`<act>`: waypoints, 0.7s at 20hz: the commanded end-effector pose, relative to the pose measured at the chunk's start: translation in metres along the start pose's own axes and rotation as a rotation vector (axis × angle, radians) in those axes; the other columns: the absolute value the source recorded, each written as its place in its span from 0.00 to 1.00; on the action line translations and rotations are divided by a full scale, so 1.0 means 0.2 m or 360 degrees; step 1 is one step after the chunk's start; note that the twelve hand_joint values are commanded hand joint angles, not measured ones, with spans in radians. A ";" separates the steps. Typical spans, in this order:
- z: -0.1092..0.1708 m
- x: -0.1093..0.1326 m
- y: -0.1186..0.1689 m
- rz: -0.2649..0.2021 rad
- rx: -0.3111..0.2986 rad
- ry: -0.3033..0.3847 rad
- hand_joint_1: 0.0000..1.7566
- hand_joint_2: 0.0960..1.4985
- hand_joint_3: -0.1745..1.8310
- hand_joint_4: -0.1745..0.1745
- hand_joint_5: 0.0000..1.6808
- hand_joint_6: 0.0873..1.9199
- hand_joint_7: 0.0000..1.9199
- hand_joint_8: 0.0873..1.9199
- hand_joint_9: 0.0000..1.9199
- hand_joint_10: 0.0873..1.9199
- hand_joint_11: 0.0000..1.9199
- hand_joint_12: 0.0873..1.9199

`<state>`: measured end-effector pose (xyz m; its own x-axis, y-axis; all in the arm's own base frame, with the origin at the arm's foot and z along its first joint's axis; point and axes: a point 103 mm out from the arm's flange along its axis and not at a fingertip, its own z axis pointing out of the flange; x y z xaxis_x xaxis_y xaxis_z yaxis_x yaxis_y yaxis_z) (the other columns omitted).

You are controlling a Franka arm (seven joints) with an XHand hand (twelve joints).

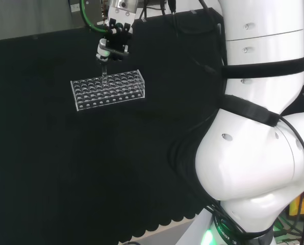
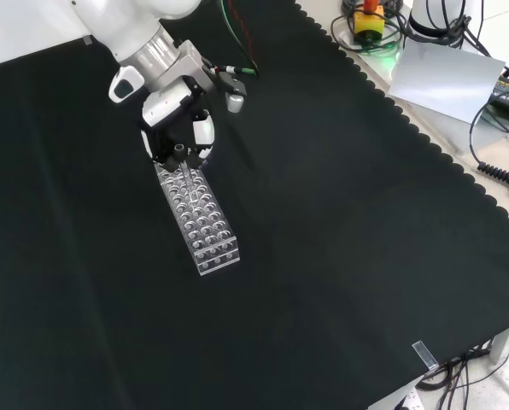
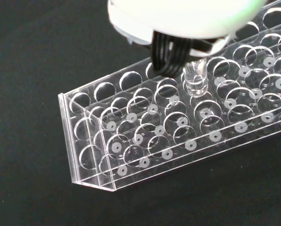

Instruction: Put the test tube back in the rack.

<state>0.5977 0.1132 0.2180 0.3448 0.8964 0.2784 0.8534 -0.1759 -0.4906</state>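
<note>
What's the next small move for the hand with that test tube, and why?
Probably a short, straight lowering. The hand hangs over the clear rack with its fingers curled round the test tube. In the wrist view the tube stands about upright, its lower end at the rack's top plate, seemingly at a hole. Whether it has entered the hole is hard to tell, so go down slowly before letting go.

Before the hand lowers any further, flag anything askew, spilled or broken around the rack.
Nothing stands out. The clear test tube rack sits flat on the black cloth, unbroken, with no spill. The hand holds the test tube upright above the rack's holes.
</note>
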 end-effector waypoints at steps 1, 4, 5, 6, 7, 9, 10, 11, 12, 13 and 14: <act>0.01 0.00 0.01 -0.0003 -0.0001 -0.0003 0.81 0.34 0.48 0.00 0.73 0.36 0.68 0.38 0.65 0.36 0.56 0.52; 0.01 0.00 0.02 0.0012 0.0010 -0.0005 0.81 0.34 0.48 0.00 0.73 0.36 0.68 0.38 0.65 0.36 0.56 0.52; 0.01 0.00 0.02 0.0013 0.0012 -0.0001 0.81 0.34 0.48 0.00 0.73 0.36 0.68 0.38 0.65 0.36 0.56 0.52; 0.02 0.00 0.03 0.0015 0.0012 0.0002 0.81 0.34 0.48 0.00 0.73 0.36 0.68 0.38 0.65 0.36 0.56 0.52; 0.02 -0.01 0.03 0.0016 0.0015 0.0001 0.81 0.34 0.48 0.00 0.73 0.36 0.68 0.38 0.65 0.36 0.56 0.52; 0.03 -0.01 0.04 0.0023 0.0027 -0.0004 0.81 0.34 0.48 0.00 0.73 0.36 0.68 0.38 0.65 0.36 0.56 0.52; 0.04 -0.01 0.05 0.0026 0.0035 -0.0010 0.81 0.34 0.48 0.00 0.73 0.36 0.68 0.38 0.65 0.36 0.56 0.52; 0.06 -0.02 0.07 0.0025 0.0040 -0.0014 0.81 0.34 0.48 0.00 0.73 0.36 0.68 0.38 0.65 0.36 0.56 0.52; 0.08 -0.03 0.08 0.0023 0.0042 -0.0016 0.81 0.34 0.48 0.00 0.73 0.36 0.68 0.38 0.65 0.36 0.56 0.52; 0.09 -0.03 0.09 0.0022 0.0042 -0.0017 0.81 0.34 0.48 0.00 0.73 0.36 0.68 0.38 0.65 0.36 0.56 0.52; 0.10 -0.03 0.10 0.0020 0.0042 -0.0019 0.81 0.34 0.48 0.00 0.73 0.36 0.68 0.38 0.65 0.36 0.56 0.52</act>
<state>0.6024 0.1125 0.2026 0.3546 0.8960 0.2672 0.8402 -0.1800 -0.5115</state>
